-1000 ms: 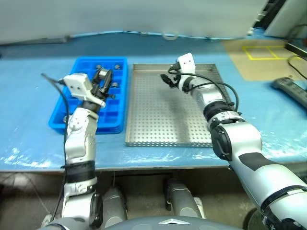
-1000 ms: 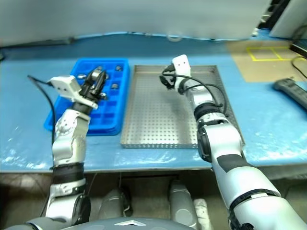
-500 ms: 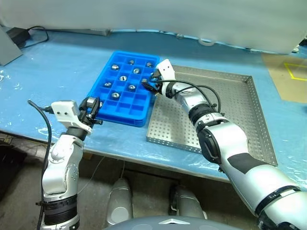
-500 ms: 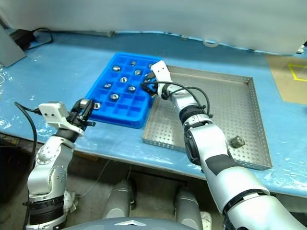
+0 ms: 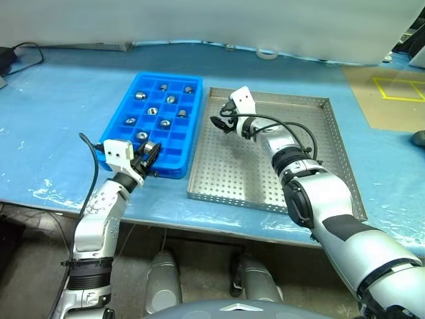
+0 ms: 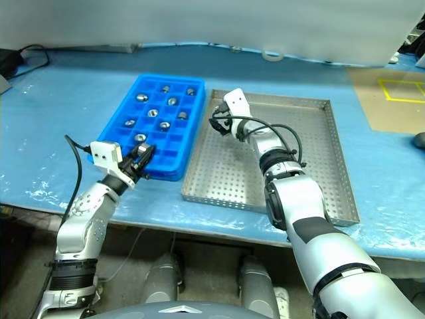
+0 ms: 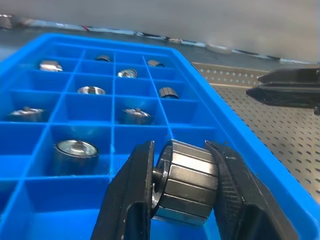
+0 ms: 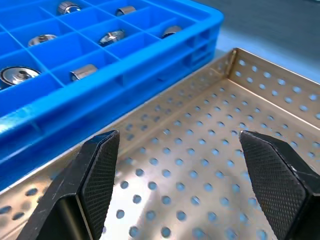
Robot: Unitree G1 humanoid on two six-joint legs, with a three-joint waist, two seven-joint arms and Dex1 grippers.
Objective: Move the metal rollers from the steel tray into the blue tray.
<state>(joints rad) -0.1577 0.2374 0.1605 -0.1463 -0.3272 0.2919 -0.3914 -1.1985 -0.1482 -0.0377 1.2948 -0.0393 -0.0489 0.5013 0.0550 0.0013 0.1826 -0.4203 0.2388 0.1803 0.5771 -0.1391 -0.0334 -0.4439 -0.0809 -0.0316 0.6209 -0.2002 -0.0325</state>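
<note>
Now a metal roller [image 7: 186,181] clamped between the left hand [image 7: 182,192] fingers.

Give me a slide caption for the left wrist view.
Left fingers clamp a metal roller above the blue tray.

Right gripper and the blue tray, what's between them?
Only bare perforated floor of the steel tray separates the open right gripper from the blue tray, per the right wrist view.
</note>
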